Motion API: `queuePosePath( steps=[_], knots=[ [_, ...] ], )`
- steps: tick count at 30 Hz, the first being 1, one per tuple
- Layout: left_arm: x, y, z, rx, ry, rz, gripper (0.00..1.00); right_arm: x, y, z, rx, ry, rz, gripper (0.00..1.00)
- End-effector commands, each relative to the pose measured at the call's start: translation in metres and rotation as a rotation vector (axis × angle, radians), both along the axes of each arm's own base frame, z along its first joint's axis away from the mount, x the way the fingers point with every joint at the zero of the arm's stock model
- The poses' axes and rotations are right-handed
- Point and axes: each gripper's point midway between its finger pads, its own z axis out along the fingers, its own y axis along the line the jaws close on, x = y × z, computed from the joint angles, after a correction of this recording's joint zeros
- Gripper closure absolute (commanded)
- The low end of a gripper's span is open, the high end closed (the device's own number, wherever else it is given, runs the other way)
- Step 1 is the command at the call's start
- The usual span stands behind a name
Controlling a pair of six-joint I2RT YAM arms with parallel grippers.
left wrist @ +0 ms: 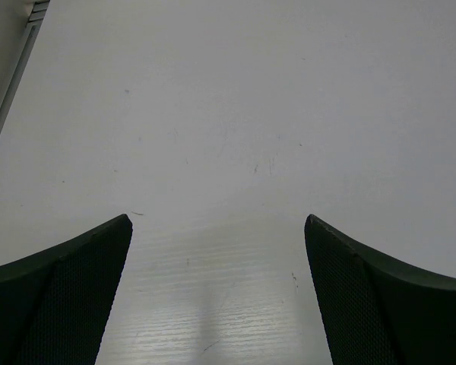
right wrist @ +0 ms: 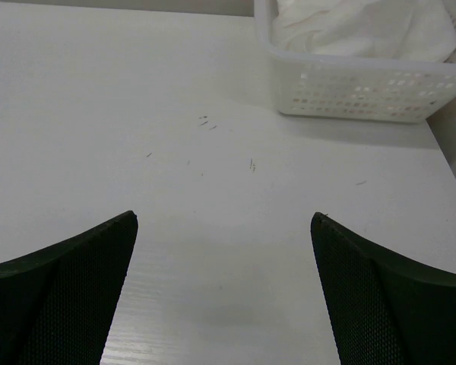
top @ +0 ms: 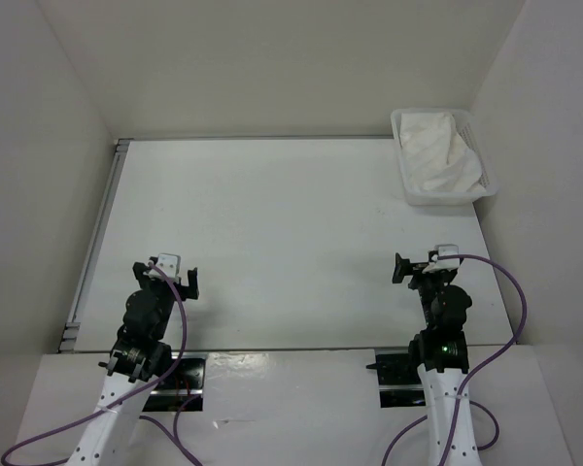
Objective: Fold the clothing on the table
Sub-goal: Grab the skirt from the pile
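The clothing is a bunched heap of white fabric lying inside a white mesh basket at the back right corner of the table. In the right wrist view the clothing shows above the basket's perforated wall. My left gripper hovers over the near left of the table, open, with only bare tabletop between its fingers. My right gripper is at the near right, open and holding nothing, well short of the basket.
A thin metal rail runs along the table's left edge. White walls close in the left, back and right sides. The basket sits tight against the right wall.
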Motion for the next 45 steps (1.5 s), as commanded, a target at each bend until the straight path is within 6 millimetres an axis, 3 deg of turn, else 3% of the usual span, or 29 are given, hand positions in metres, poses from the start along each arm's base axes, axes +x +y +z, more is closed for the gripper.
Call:
queuePosePath(
  steps=[1, 12, 15, 16, 17, 21, 22, 24, 27, 28, 31, 33, 34, 35, 36, 38, 39, 41, 42, 45],
  knots=[
    [0.002, 0.0, 0.014, -0.053, -0.113, 0.01, 0.0, 0.0, -0.002, -0.004, -0.013, -0.037, -0.003, 0.01],
    [0.002, 0.0, 0.014, -0.053, -0.113, 0.01, 0.0, 0.001, 0.002, -0.002, -0.023, -0.046, 0.02, 0.01],
    [0.002, 0.0, 0.014, -0.053, -0.113, 0.01, 0.0, -0.002, 0.011, 0.027, -0.006, -0.111, 0.063, 0.01],
    [0.002, 0.0, 0.014, -0.053, -0.113, 0.01, 0.0, -0.006, 0.01, 0.051, 0.027, -0.164, 0.051, 0.01],
    [0.002, 0.0, 0.014, -0.053, -0.113, 0.01, 0.0, -0.008, 0.011, 0.063, 0.038, -0.187, 0.053, 0.01],
    [0.002, 0.0, 0.014, -0.053, -0.113, 0.01, 0.0, -0.021, 0.012, 0.117, -0.106, -0.322, 0.066, 0.01],
    [0.002, 0.0, 0.014, -0.053, -0.113, 0.01, 0.0, -0.025, 0.012, 0.141, -0.119, -0.359, 0.064, 0.01],
    [0.002, 0.0, 0.014, -0.053, -0.113, 0.01, 0.0, -0.021, 0.007, 0.159, -0.124, -0.347, 0.04, 0.01],
    [0.002, 0.0, 0.014, -0.053, -0.113, 0.01, 0.0, 0.005, -0.013, 0.178, -0.007, -0.207, -0.065, 0.01],
    [0.002, 0.0, 0.014, -0.053, -0.113, 0.01, 0.0, 0.004, -0.018, 0.2, 0.027, -0.228, -0.098, 0.01],
    [0.002, 0.0, 0.014, -0.053, -0.113, 0.01, 0.0, 0.004, -0.026, 0.223, 0.059, -0.182, -0.142, 0.01],
    [0.002, 0.0, 0.014, -0.053, -0.113, 0.01, 0.0, 0.022, -0.032, 0.205, 0.085, -0.019, -0.178, 0.01],
    [0.002, 0.0, 0.014, -0.053, -0.113, 0.01, 0.0, 0.024, -0.034, 0.228, 0.085, -0.028, -0.189, 0.01],
    [0.002, 0.0, 0.014, -0.053, -0.113, 0.01, 0.0, 0.045, -0.043, 0.211, 0.083, 0.072, -0.232, 0.01],
    [0.002, 0.0, 0.014, -0.053, -0.113, 0.01, 0.0, 0.047, -0.048, 0.215, 0.072, 0.125, -0.252, 0.01],
    [0.002, 0.0, 0.014, -0.053, -0.113, 0.01, 0.0, 0.065, -0.044, 0.201, 0.003, 0.241, -0.179, 0.01],
    [0.002, 0.0, 0.014, -0.053, -0.113, 0.01, 0.0, 0.084, -0.047, 0.188, -0.075, 0.324, -0.148, 0.01],
    [0.002, 0.0, 0.014, -0.044, -0.114, 0.011, 0.0, 0.095, -0.054, 0.163, -0.063, 0.432, -0.15, 0.01],
    [0.001, 0.0, 0.019, -0.046, -0.122, 0.011, 0.0, 0.108, -0.055, 0.143, -0.023, 0.492, -0.141, 0.01],
    [-0.002, 0.004, 0.063, 0.033, -0.239, -0.003, 0.0, 0.118, -0.06, 0.115, 0.07, 0.533, -0.091, 0.01]
  ],
)
